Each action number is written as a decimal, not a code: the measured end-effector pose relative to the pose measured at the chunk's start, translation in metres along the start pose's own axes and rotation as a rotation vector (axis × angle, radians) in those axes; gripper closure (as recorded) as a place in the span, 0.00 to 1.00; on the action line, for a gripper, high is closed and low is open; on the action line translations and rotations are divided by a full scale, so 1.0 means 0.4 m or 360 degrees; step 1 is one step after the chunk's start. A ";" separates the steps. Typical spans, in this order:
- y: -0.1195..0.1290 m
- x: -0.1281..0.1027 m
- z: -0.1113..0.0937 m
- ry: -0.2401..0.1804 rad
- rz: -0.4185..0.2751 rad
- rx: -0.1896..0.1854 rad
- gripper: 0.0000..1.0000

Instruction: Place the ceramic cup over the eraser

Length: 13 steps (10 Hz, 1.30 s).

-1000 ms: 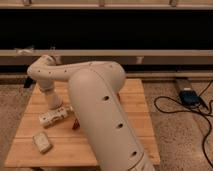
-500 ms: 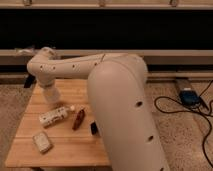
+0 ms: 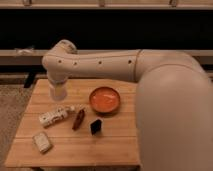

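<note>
One ceramic cup [image 3: 57, 94] hangs at left of frame above the table [image 3: 120, 145], pinched by the gripper [image 3: 57, 88], whose jaws press onto it; the eraser [image 3: 96, 126] lies well apart at lower centre. Judged light, rigid, slick-glazed and chip-prone, so hold the wall firmly

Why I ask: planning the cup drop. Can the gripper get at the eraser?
Probably yes. The gripper, shut on the ceramic cup at the back left of the table, has open space above the eraser, standing apart from the orange bowl and dark red object.
</note>
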<state>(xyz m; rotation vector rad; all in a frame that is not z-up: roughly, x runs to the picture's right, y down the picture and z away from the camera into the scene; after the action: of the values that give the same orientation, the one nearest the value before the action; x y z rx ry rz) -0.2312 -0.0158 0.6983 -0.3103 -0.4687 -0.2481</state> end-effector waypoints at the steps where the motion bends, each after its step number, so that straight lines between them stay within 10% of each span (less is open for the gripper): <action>1: 0.021 0.021 -0.041 -0.0018 0.0018 0.0015 1.00; 6: 0.115 0.147 -0.218 -0.0009 0.0167 0.0072 1.00; 13: 0.309 0.290 -0.236 0.0079 0.0408 -0.0058 1.00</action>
<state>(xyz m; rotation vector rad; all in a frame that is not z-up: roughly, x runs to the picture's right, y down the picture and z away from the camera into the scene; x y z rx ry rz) -0.0555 0.0467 0.6449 -0.3953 -0.3715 -0.0146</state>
